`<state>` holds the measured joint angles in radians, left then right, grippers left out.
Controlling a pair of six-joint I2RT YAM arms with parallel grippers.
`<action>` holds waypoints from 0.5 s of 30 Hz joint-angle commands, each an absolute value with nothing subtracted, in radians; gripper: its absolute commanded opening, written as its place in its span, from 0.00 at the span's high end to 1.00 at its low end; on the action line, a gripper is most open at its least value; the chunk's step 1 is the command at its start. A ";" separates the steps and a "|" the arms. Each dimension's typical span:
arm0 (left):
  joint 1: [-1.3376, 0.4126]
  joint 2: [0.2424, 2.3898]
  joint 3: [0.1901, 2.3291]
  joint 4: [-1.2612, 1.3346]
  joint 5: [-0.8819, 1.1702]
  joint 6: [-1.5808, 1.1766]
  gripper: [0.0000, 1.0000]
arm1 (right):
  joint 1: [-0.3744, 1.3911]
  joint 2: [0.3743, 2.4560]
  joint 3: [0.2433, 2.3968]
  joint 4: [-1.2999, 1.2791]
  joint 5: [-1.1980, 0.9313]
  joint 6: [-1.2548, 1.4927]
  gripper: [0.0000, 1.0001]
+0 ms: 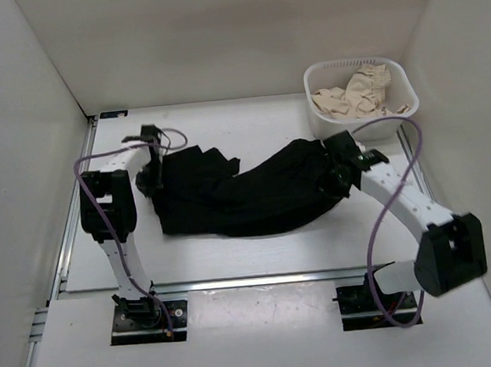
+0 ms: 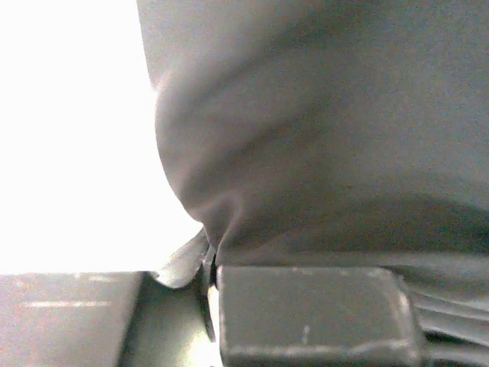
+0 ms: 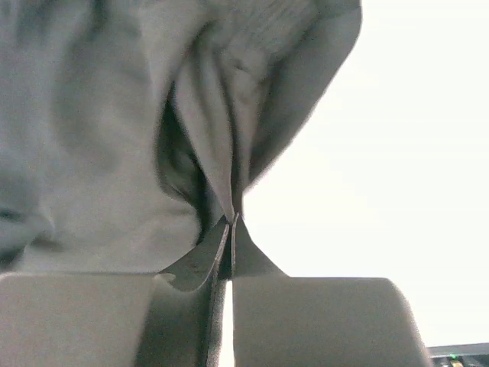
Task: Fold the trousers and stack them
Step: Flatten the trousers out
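The black trousers (image 1: 246, 196) lie bunched across the middle of the white table, stretched between my two grippers. My left gripper (image 1: 153, 175) is shut on the trousers' left edge; in the left wrist view the cloth (image 2: 321, 138) fills the upper middle and right and is pinched at the gripper (image 2: 208, 256). My right gripper (image 1: 337, 176) is shut on the trousers' right end; in the right wrist view a fold of the cloth (image 3: 114, 138) runs down into the closed gripper (image 3: 231, 222).
A white basket (image 1: 315, 89) with beige frilly garments (image 1: 362, 93) stands at the back right, just behind my right gripper. White walls enclose the table on the left, back and right. A metal rail (image 1: 71, 231) runs along the left edge.
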<state>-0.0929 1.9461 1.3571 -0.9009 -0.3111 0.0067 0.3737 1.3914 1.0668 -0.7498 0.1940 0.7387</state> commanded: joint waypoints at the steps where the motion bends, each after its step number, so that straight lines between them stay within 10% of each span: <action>1: -0.072 1.999 1.635 -0.908 -0.333 0.000 0.84 | 0.341 1.234 0.864 -0.783 0.204 0.762 1.00; 3: -0.072 2.057 1.722 -0.934 -0.356 0.000 0.67 | 0.330 1.191 0.806 -0.738 0.146 0.762 0.83; 5: -0.072 2.046 1.736 -0.991 -0.365 0.000 0.42 | 0.321 1.171 0.792 -0.726 0.095 0.753 0.19; 6: -0.063 2.019 1.689 -1.003 -0.342 0.000 0.37 | 0.321 1.170 0.792 -0.745 0.109 0.768 0.13; 9: -0.002 1.860 1.527 -1.003 -0.251 0.000 0.11 | 0.308 1.097 0.782 -0.743 0.173 0.819 0.08; 15: 0.123 1.712 1.362 -1.023 -0.011 0.000 0.06 | 0.298 1.129 0.732 -0.464 0.106 0.877 0.16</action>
<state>0.0731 1.8008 1.3888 -1.0058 -0.1680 0.0029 0.3008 1.0821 0.7540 -0.6308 0.1486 0.8314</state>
